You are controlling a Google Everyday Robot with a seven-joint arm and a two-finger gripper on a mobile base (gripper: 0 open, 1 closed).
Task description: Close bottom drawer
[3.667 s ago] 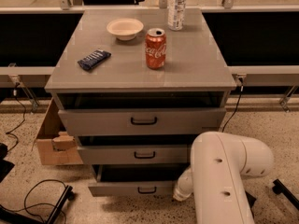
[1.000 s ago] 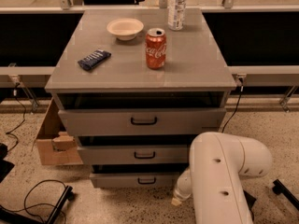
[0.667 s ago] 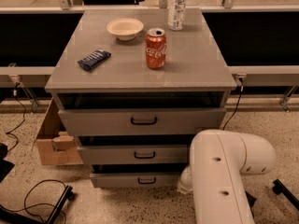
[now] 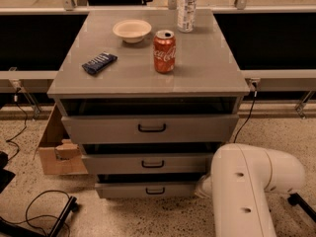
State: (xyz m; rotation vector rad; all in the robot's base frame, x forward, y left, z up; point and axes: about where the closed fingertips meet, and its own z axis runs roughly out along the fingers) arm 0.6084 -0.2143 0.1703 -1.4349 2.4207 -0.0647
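Note:
The bottom drawer (image 4: 128, 189) is the lowest and narrowest grey front of the cabinet, with a small black loop handle (image 4: 155, 190). It stands pushed in, its front a little behind the middle drawer's front (image 4: 123, 164), with a dark gap above it. My white arm (image 4: 247, 181) fills the lower right. My gripper (image 4: 201, 187) is at the bottom drawer's right end, mostly hidden behind the arm.
The top drawer (image 4: 108, 129) stands slightly out. On the cabinet top are a red cola can (image 4: 164, 51), a white bowl (image 4: 132, 30), a blue snack bar (image 4: 99, 62) and a water bottle (image 4: 187, 4). A cardboard box (image 4: 57, 149) and cables (image 4: 39, 211) lie at the left on the floor.
The bottom drawer has slid back into the cabinet since the earliest frame. My arm has shifted slightly at the drawer's right end.

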